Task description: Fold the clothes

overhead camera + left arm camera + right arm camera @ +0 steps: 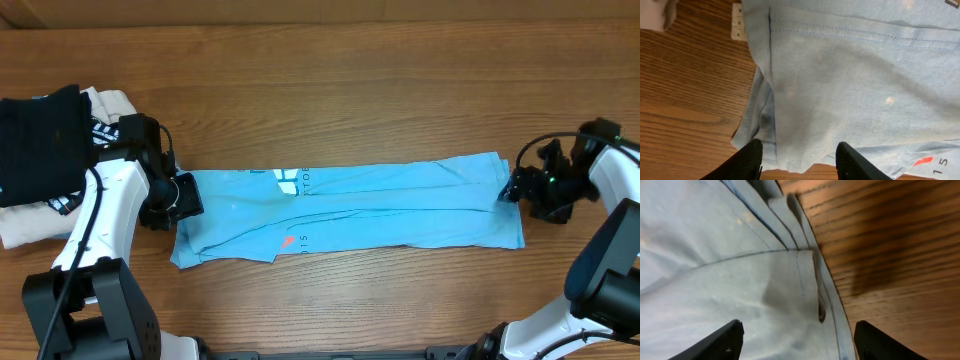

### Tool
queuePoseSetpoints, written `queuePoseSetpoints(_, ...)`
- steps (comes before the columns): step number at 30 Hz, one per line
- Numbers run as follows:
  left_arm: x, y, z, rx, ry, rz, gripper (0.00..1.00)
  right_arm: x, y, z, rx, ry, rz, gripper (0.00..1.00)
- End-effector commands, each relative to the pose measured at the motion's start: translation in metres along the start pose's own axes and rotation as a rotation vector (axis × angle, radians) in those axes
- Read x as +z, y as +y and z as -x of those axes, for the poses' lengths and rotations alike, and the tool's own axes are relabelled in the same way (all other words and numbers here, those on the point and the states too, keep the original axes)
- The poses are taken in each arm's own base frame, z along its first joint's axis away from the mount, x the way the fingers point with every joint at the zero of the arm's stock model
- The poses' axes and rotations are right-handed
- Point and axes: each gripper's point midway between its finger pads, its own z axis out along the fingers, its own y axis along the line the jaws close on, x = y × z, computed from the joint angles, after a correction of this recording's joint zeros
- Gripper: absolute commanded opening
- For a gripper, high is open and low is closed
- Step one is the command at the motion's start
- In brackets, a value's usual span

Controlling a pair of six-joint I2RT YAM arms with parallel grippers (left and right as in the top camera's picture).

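Note:
The clothes, a sky-blue T-shirt, lie folded into a long flat strip across the middle of the table, with white and coral-red lettering showing. My left gripper hovers at the strip's left end, jaws open over the cloth's corner with nothing between them. At the strip's right end my right gripper is open wider. It straddles the layered hem edge without holding it. The left wrist view shows a white label and a coral-red mark.
A black folded garment lies on a beige folded one at the far left, just behind my left arm. Bare wooden table surrounds the strip. The table's far edge runs along the top.

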Motion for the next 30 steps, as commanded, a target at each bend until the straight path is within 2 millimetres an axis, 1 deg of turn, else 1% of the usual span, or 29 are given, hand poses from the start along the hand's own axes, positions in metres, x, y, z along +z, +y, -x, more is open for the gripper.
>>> queuePoseSetpoints(1,-0.005,-0.004,0.003,0.009,-0.018,-0.016,0.51,0.01,0.011,-0.004,-0.036,-0.016,0.055,0.75)
queuePoseSetpoints(4,-0.005,-0.004,0.003,0.009,-0.018,-0.016,0.51,0.02,0.018,-0.005,-0.05,-0.031,0.095,0.75)
queuePoseSetpoints(9,-0.005,-0.004,0.002,0.009,-0.014,-0.015,0.51,0.035,0.024,-0.011,-0.082,-0.029,0.093,0.73)
queuePoseSetpoints(10,-0.005,-0.004,0.002,0.009,-0.014,-0.015,0.51,0.037,0.026,-0.011,-0.091,-0.032,0.093,0.72)
queuePoseSetpoints(13,-0.005,-0.003,0.001,0.008,-0.01,-0.014,0.51,0.04,0.03,-0.009,-0.109,-0.043,0.092,0.62)
queuePoseSetpoints(16,-0.005,-0.003,-0.001,0.008,0.0,-0.012,0.51,0.04,0.031,-0.007,-0.114,-0.05,0.09,0.55)
queuePoseSetpoints(27,-0.005,-0.003,-0.003,0.014,0.008,-0.011,0.5,0.039,0.03,0.006,-0.073,-0.101,0.087,0.32)
queuePoseSetpoints(28,-0.005,-0.003,-0.003,0.014,0.008,-0.011,0.5,0.039,0.03,0.007,-0.074,-0.105,0.085,0.3)
queuePoseSetpoints(30,-0.005,-0.003,-0.003,0.014,0.007,-0.011,0.5,0.039,0.025,0.008,-0.067,-0.109,0.054,0.23)
